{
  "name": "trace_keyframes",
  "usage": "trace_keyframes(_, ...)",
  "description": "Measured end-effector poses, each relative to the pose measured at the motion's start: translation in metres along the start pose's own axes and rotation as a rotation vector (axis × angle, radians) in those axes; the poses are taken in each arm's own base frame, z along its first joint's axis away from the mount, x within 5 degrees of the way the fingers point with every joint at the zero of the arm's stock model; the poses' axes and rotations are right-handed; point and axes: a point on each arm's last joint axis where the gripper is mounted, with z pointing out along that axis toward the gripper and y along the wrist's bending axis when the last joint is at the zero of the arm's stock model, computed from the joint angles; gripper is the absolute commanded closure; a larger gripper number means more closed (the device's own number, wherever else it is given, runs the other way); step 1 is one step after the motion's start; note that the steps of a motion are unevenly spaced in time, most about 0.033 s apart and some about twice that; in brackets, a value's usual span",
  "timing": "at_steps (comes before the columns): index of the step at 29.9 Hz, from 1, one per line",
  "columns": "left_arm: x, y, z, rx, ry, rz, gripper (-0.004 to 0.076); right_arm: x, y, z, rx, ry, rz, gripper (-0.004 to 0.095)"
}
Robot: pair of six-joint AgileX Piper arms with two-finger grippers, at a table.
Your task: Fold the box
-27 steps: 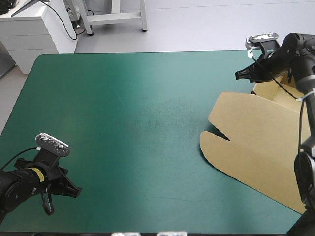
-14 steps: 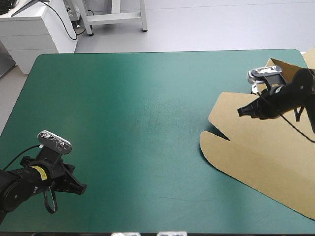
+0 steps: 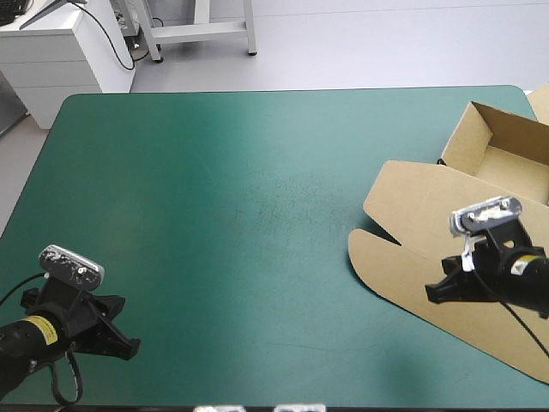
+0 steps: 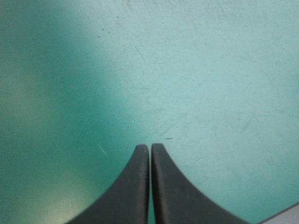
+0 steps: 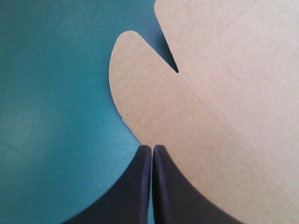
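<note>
Two closed, empty grippers are seen: the left gripper (image 3: 127, 350) is moving slowly; the right gripper (image 5: 152, 147) should be opened before the box (image 3: 412, 206) is gripped by its flap edge.

The box (image 3: 412, 215) is a cut sheet of brown board at the right side of the teal-green surface (image 3: 214, 215). Its tray (image 3: 506, 167) stands open near the far right corner, walls raised (its right part runs out of the high view). The lid lies flat toward the middle, ending in 2 rounded flaps (image 3: 377, 262) split by a V-shaped notch.
</note>
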Motion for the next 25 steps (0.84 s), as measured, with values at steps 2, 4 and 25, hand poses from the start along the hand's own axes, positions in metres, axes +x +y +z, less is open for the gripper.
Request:
trace_keyframes(2, 0.004, 0.0, -0.006, -0.002, -0.023, 0.0, 0.0731, 0.014, 0.005, -0.006, 0.008, -0.022, -0.008, 0.0912)
trace_keyframes(4, 0.007, -0.001, -0.011, -0.003, -0.043, 0.0, 0.0731, 0.027, 0.01, -0.009, 0.013, -0.038, -0.013, 0.0912)
trace_keyframes(25, 0.06, -0.005, 0.025, 0.017, 0.014, -0.046, 0.0731, 0.117, 0.029, 0.003, 0.083, -0.215, -0.038, 0.0912)
